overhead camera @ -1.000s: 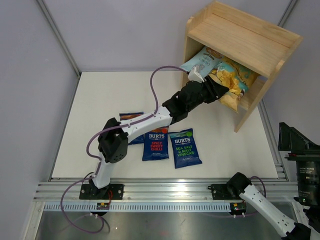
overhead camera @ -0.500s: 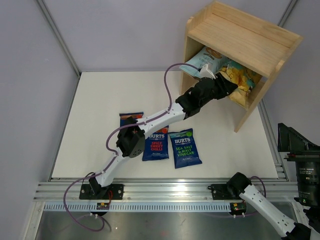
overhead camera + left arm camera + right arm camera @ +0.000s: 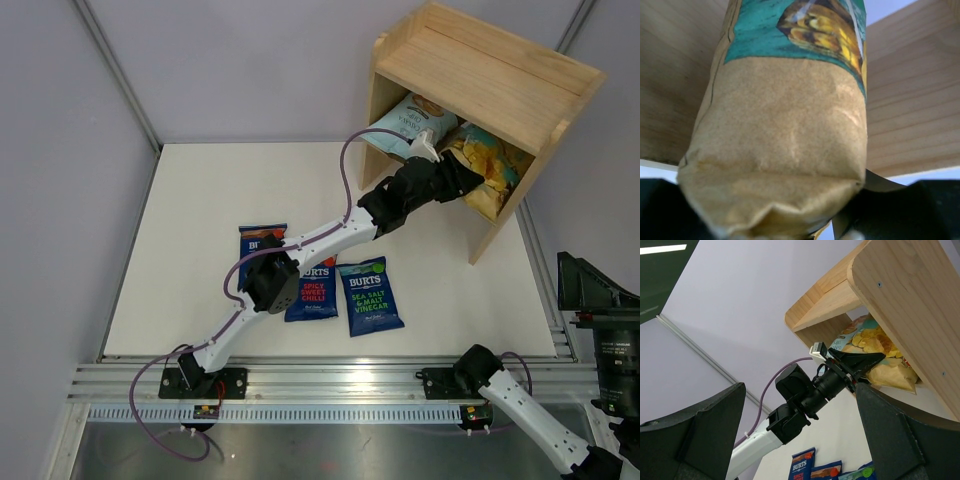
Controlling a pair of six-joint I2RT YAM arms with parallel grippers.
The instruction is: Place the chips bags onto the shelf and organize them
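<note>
My left gripper [image 3: 462, 182] is half open around the lower end of the yellow-and-teal Kettle chips bag [image 3: 497, 170], which is inside the lower tier of the wooden shelf [image 3: 480, 70]. In the left wrist view the bag [image 3: 785, 125] fills the middle, with shelf boards [image 3: 920, 100] on both sides. A pale-blue bag [image 3: 408, 120] leans in the same tier to its left. Three dark-blue Burts bags lie flat on the table: one [image 3: 258, 240] half under the arm, a red-lettered one [image 3: 312, 288] and a green-lettered one [image 3: 368, 295]. My right gripper [image 3: 800, 440] is open and empty, high at the right.
The left arm's purple cable [image 3: 340, 185] loops above the table. The shelf's right side panel [image 3: 905, 300] stands close above my right gripper. Grey walls with metal struts [image 3: 115, 70] enclose the white table [image 3: 200, 220], and an aluminium rail [image 3: 330, 385] runs along its near edge.
The left arm has stretched further right and back, carrying the Kettle bag deeper into the lower tier. The right arm has barely moved.
</note>
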